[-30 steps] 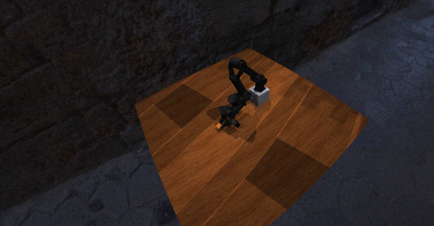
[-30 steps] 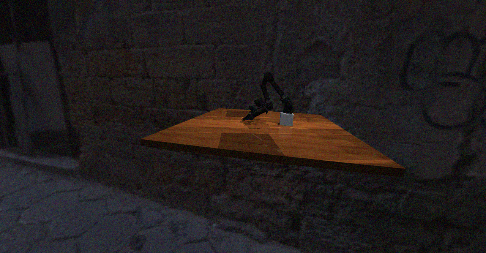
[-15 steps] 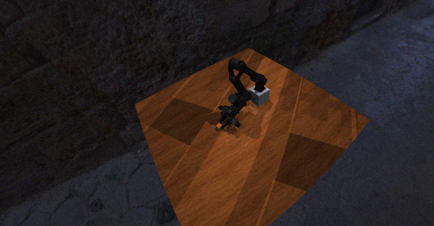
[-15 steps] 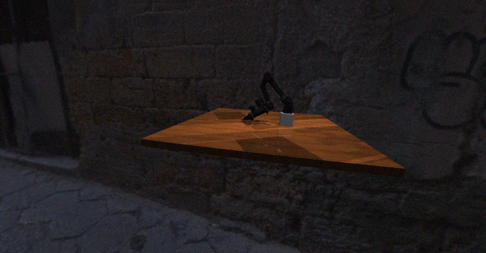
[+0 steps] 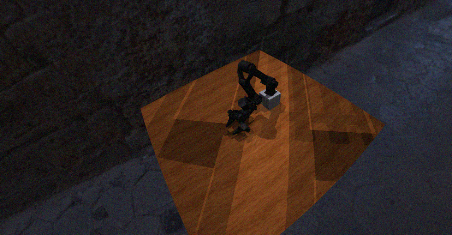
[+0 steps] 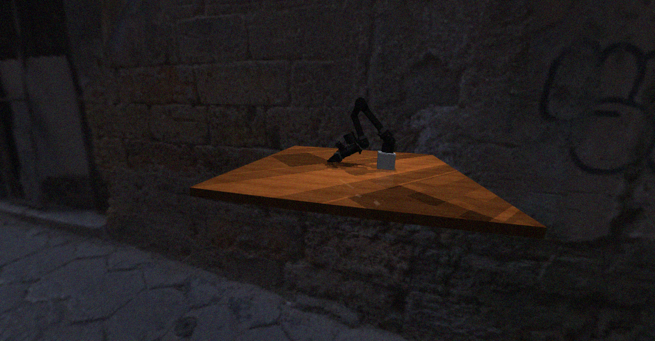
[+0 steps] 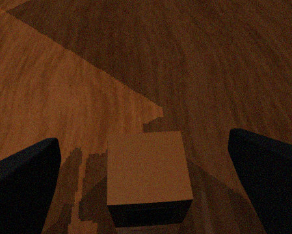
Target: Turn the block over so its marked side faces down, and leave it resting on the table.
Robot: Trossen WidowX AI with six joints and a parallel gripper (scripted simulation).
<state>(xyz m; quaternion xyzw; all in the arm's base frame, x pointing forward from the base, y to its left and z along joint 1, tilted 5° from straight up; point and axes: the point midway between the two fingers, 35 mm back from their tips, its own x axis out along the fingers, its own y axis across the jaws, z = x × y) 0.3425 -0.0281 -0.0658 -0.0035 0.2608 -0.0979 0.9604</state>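
Note:
The block (image 7: 149, 167) shows in the wrist view as a small orange-tan cube on the wooden table (image 5: 259, 170) (image 6: 283, 187) (image 7: 54, 81). Its upper face is plain, with no mark on it. The face towards the wrist camera is dark, and I cannot tell whether that is the mark or shadow. The underside is hidden. My gripper (image 5: 230, 130) (image 6: 330, 161) (image 7: 145, 144) is open, with one black finger on each side of the block and a gap on both sides. I cannot make the block out in either the top or the exterior view.
The arm stands on a pale grey cube (image 5: 270, 102) (image 6: 386, 161), back from the gripper. The arm's folded links rise between that cube and the gripper. Dark shadow patches lie across the table. A stone wall is behind it.

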